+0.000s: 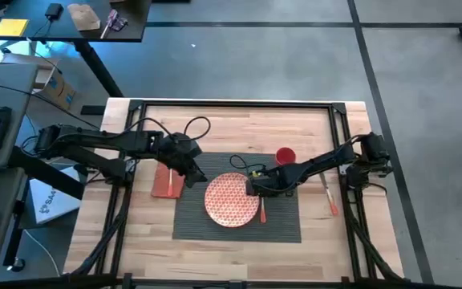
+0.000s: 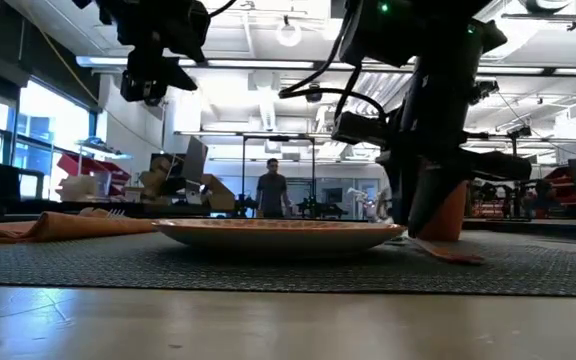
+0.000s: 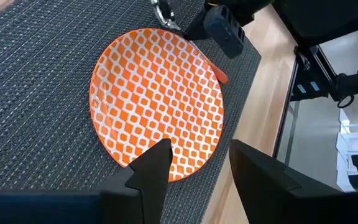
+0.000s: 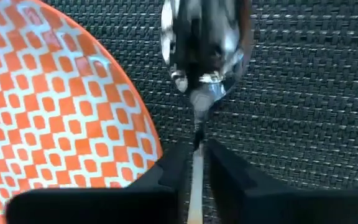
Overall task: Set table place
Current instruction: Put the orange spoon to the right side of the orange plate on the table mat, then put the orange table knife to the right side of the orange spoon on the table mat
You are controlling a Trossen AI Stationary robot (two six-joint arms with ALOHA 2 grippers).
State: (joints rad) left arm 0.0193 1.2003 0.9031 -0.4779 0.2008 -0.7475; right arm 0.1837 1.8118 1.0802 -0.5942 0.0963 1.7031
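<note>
Spoon (image 4: 204, 56) pinched in my right gripper (image 4: 196, 163), long axis along plate (image 1: 233, 199) right edge; left gripper (image 3: 197, 163) open above

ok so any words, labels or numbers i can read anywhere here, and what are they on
"SAA": partial dark letters on a pale sheet lying on the floor left of the light wooden plank table; the rest is cut off.
Cardboard box under the dark desk: blue print, too small to read.
Round orange-and-white patterned plate, dark grey woven placemat, small red cup: no text.
</note>
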